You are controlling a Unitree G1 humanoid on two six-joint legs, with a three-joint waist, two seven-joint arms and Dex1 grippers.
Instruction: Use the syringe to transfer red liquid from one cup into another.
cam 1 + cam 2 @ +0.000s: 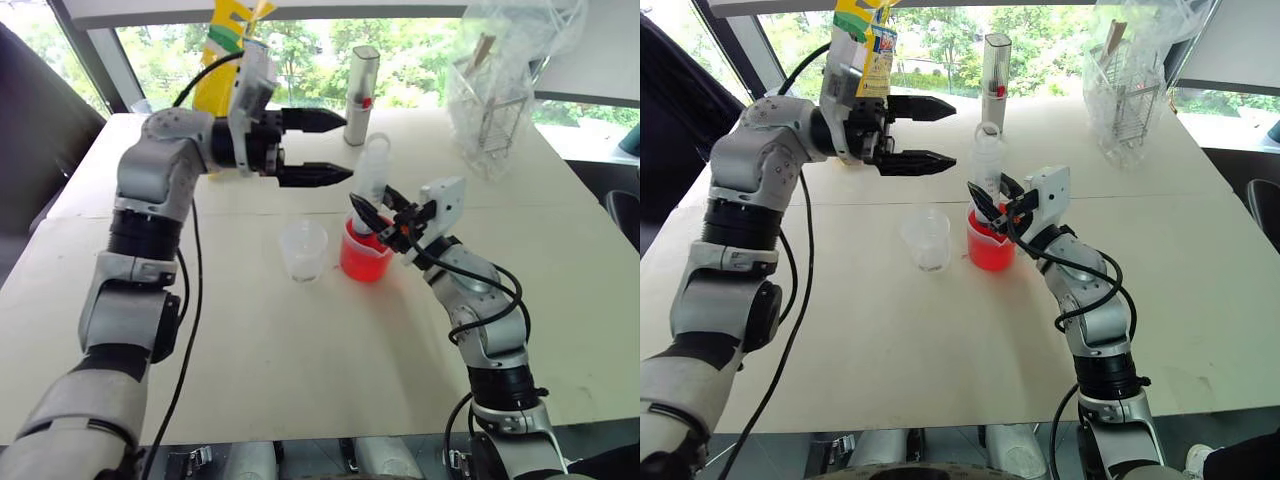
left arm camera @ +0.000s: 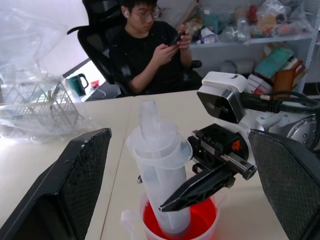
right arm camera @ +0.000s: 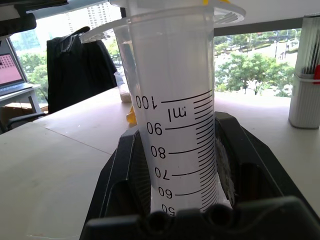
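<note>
Bright office setup, big pale table (image 1: 300, 380) by the windows, a person on a phone in the background. The right gripper (image 1: 385, 215) is clamped on the syringe (image 1: 372, 175), which stands upright with its nose down in the spouted beaker (image 1: 365, 258) of red liquid (image 2: 202, 225). The left gripper (image 1: 325, 147) hovers wide open beside the plunger top, holding nothing. The small empty cup (image 1: 303, 250) sits just beside the beaker. My worry: if the left fingers bump the barrel instead of catching the plunger, the light beaker could tip and spill.

One syringe (image 1: 373, 170), two cups: beaker (image 1: 364, 256), small cup (image 1: 303, 250)
</note>
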